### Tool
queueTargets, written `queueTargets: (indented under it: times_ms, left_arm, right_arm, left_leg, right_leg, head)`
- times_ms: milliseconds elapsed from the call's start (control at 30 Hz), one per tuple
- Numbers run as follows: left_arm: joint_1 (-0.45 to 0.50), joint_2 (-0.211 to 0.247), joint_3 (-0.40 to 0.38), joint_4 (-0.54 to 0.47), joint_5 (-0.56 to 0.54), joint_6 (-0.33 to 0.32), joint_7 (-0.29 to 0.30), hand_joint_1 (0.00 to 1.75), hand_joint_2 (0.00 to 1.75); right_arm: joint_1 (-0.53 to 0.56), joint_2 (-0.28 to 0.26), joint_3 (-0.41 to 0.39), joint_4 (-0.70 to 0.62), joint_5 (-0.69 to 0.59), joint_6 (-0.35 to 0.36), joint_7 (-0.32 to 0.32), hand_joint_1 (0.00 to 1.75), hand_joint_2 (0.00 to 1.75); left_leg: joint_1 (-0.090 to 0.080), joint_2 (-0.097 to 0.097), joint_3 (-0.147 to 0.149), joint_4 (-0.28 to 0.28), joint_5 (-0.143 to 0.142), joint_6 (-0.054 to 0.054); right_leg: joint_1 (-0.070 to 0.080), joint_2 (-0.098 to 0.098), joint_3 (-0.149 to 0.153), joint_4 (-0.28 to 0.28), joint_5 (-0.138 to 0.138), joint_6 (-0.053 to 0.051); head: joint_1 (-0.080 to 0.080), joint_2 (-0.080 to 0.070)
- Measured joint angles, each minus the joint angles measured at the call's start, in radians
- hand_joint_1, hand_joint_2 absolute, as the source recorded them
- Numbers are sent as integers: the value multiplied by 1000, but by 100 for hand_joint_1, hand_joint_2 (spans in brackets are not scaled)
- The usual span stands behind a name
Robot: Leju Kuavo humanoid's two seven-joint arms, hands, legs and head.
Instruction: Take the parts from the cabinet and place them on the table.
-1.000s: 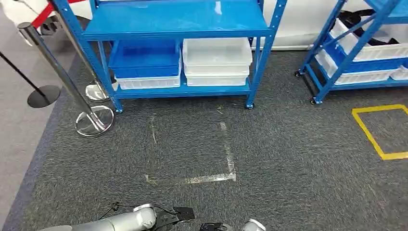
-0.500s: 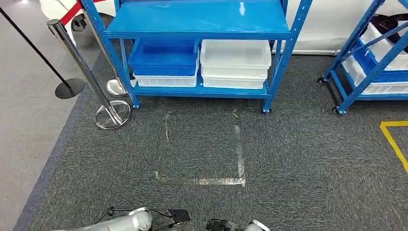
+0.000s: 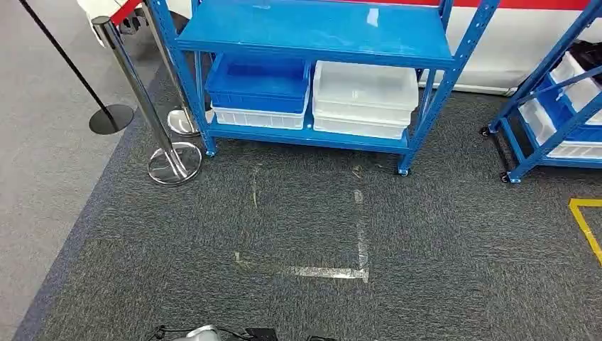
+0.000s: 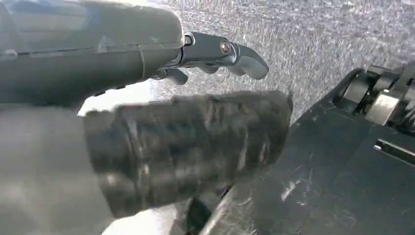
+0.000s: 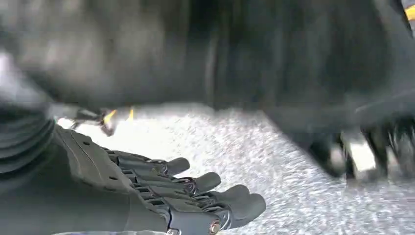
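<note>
Head view: blue cabinet [image 3: 312, 32] w/ open shelves stands ahead on dark grey carpet [image 3: 440, 241]. On its bottom shelf, blue bin [image 3: 259, 84] stacked on a white bin, just beside it on the right a stack of white bins [image 3: 364, 96]; parts inside not discernible. Second blue rack [image 3: 546, 114] w/ bins at right edge. Two chrome stanchions [image 3: 152, 121] left of cabinet, red belt at top. Worn tape corner [image 3: 358, 241] on carpet, yellow tape [image 3: 586, 220] far right.
L wrist view: left hand [image 4: 161, 112] hanging over carpet, holds nothing, thick thumb blurred in front, dark fingers [image 4: 230, 54] extended and apart.
R wrist view: right hand [image 5: 161, 196] over carpet, fingers [image 5: 215, 196] stretched out side by side, slightly apart, nothing in it; rest motion-blurred
</note>
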Motion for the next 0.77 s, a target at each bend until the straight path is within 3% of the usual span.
queueTargets:
  times_ms: [33, 67, 133, 167, 200, 300, 367, 400, 467, 533, 567, 600, 667, 700, 767]
  left_arm:
    - [11, 0, 20, -1, -11, 0, -11, 0, 0]
    - [20, 0, 38, -3, -21, 1, -22, 0, 0]
    - [32, -2, 66, -16, -40, 4, -43, 0, 0]
    - [38, -4, 85, -24, -48, 5, -52, 0, 0]
    - [44, -5, 103, -29, -59, 7, -64, 0, 0]
    - [69, -6, 166, -44, -83, 9, -91, 0, 0]
    - [96, -6, 220, -51, -103, 12, -111, 0, 0]
    - [109, -6, 246, -53, -113, 13, -122, 0, 0]
    - [139, -6, 289, -55, -133, 18, -143, 0, 0]
    - [177, -6, 331, -55, -150, 21, -161, 0, 0]
    - [196, -6, 356, -55, -161, 24, -173, 0, 0]
    - [211, -5, 388, -55, -170, 26, -183, 0, 0]
    - [245, -4, 431, -55, -184, 26, -197, 0, 0]
    - [260, -3, 454, -55, -190, 28, -206, 0, 0]
    - [286, -3, 497, -54, -205, 30, -225, 0, 0]
  right_arm:
    - [15, -1, -10, 0, 0, -1, -10, 0, 0]
    - [31, -3, -20, 0, 0, -5, -21, 0, 0]
    - [62, -9, -42, 1, 0, -13, -39, 0, 0]
    - [76, -11, -54, 1, 0, -16, -47, 0, 175]
    - [86, -12, -70, 2, 0, -17, -59, 0, 175]
    - [122, -14, -110, 2, 0, -22, -82, 0, 175]
    - [147, -16, -137, 2, 0, -32, -103, 0, 175]
    - [154, -18, -147, 2, 0, -35, -113, 0, 175]
    - [164, -19, -175, -3, 0, -37, -135, 0, 175]
    - [172, -22, -203, -14, 0, -45, -152, 0, 175]
    - [176, -23, -219, -21, 0, -50, -162, 0, 175]
    - [177, -25, -237, -30, 0, -53, -170, 0, 175]
    - [177, -26, -266, -51, 0, -55, -187, 0, 175]
    - [176, -27, -280, -62, 0, -57, -195, 0, 175]
    - [178, -29, -308, -80, 0, -65, -209, 0, 175]
  left_leg:
    - [-1, 0, 0, 1, -2, 2]
    - [-1, -2, 2, 3, -3, 3]
    - [-1, -9, 4, 9, -9, 1]
    - [-1, -12, 5, 13, -13, -3]
    - [-8, -13, 3, 17, -17, -8]
    - [-5, -14, 4, 15, -18, -19]
    - [-5, -12, 2, 22, -28, -31]
    - [-4, -9, -8, 51, -54, -37]
    - [1, -6, -74, 201, -136, -47]
    - [3, -6, -126, 313, -174, -52]
    - [4, -5, -123, 311, -162, -52]
    - [5, -3, -95, 258, -127, -51]
    - [5, 4, -2, 85, -50, -46]
    - [4, 11, 35, 13, -45, -40]
    - [-4, 8, 40, 5, -46, -29]
  right_leg:
    - [0, 0, -22, 30, 1, -1]
    - [0, 0, -20, 14, 24, -2]
    - [0, 2, 41, -128, 112, -6]
    - [0, 5, 87, -225, 154, -11]
    - [5, 9, 102, -261, 141, -12]
    - [7, 7, 108, -265, 148, -22]
    - [-1, 3, 115, -278, 155, -36]
    - [-1, 2, 117, -279, 156, -40]
    - [0, -1, 117, -279, 154, -46]
    - [1, -3, 117, -278, 153, -49]
    - [1, -4, 117, -278, 153, -49]
    - [1, -6, 117, -278, 152, -48]
    - [1, -6, 120, -278, 151, -46]
    - [1, -6, 122, -278, 150, -43]
    - [5, -8, 122, -279, 148, -28]
  head:
    - [0, 0]
    - [0, 0]
    - [1, 0]
    - [1, 0]
    - [1, 0]
    - [-1, 0]
    - [0, 0]
    - [-5, 0]
    - [-9, 0]
    - [-8, 0]
    - [-9, 0]
    - [-8, 0]
    - [-8, 0]
    - [-8, 0]
    - [-6, 0]
